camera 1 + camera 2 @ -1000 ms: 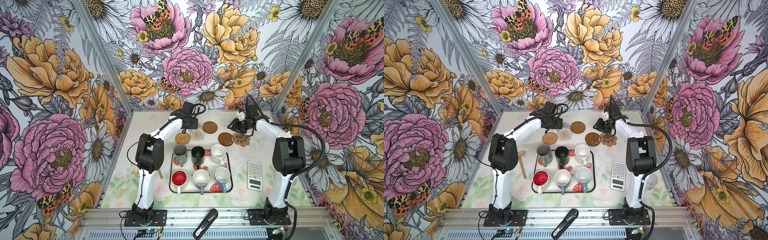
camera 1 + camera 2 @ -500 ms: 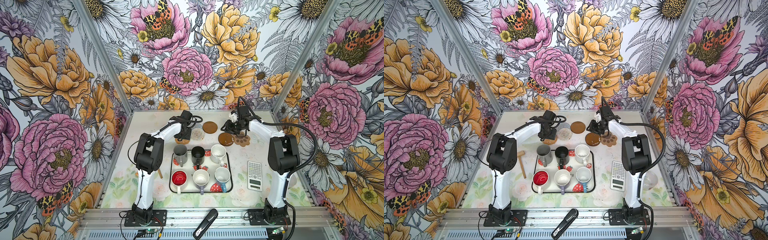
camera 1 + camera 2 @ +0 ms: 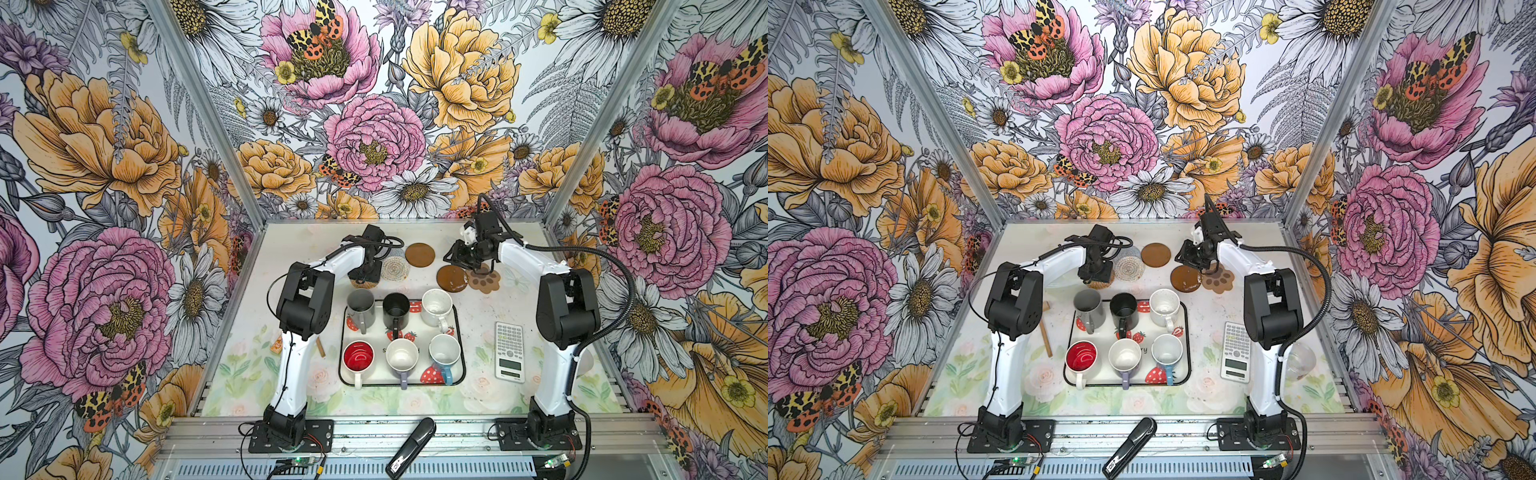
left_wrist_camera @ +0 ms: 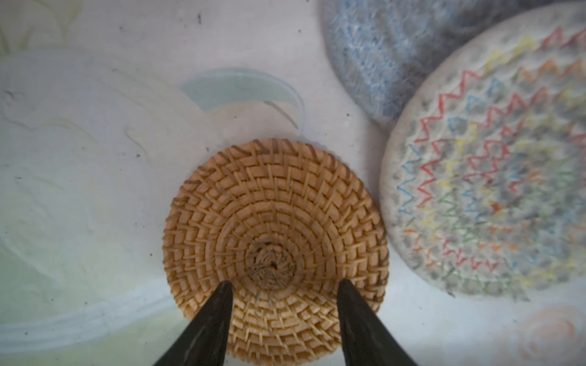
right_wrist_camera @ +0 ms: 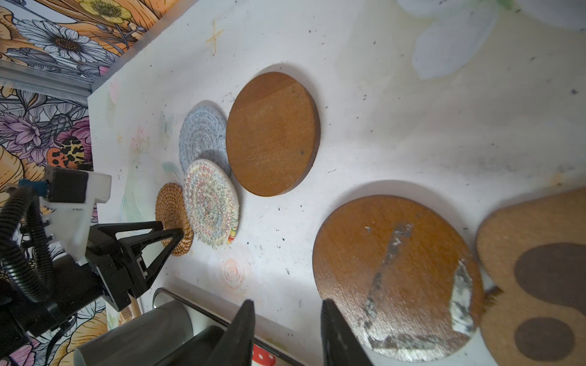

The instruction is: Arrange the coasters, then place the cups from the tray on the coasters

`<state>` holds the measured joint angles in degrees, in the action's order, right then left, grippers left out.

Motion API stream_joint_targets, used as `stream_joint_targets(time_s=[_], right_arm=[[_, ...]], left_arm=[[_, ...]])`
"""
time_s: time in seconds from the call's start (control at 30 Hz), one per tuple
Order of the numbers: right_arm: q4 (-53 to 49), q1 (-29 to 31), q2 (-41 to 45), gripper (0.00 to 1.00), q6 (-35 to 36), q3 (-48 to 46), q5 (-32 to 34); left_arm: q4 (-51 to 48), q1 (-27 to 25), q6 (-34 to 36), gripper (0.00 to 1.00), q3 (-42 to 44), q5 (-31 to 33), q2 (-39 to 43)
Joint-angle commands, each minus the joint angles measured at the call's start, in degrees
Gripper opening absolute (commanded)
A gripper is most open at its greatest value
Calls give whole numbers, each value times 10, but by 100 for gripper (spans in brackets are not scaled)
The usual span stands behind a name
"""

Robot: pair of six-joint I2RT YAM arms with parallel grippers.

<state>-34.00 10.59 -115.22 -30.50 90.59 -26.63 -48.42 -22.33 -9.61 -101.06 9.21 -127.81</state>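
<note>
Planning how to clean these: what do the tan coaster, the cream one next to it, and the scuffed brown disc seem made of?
Tan coaster: likely rattan or cane, matte; coiled woven strands show.
Cream coaster: probably cotton rope, soft; coloured zigzag stitching.
Scuffed brown disc: looks like wood, smooth, faint grain; grey-white patches suggest worn finish or residue.

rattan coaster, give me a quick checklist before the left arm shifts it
1. Jaws of the left gripper apart over the rattan coaster: ok.
2. It lies flat on the table: ok.
3. Gap between it and the cream coaster: not ok, their edges meet.
4. Whether the fingertips touch the weave: cannot tell.
5. Nothing in the right gripper, beside the brown disc: ok.
</note>
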Motion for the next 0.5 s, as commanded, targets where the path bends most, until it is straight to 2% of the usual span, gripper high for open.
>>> stream_joint_targets(time_s=[0.0, 0.47], right_arm=[[-1, 4, 22, 37, -5, -10, 11], [-1, 5, 24, 37, -5, -9, 12]], left_arm=[[0, 11, 2, 55, -10, 43, -28], [-26, 52, 9, 57, -58, 73, -67]])
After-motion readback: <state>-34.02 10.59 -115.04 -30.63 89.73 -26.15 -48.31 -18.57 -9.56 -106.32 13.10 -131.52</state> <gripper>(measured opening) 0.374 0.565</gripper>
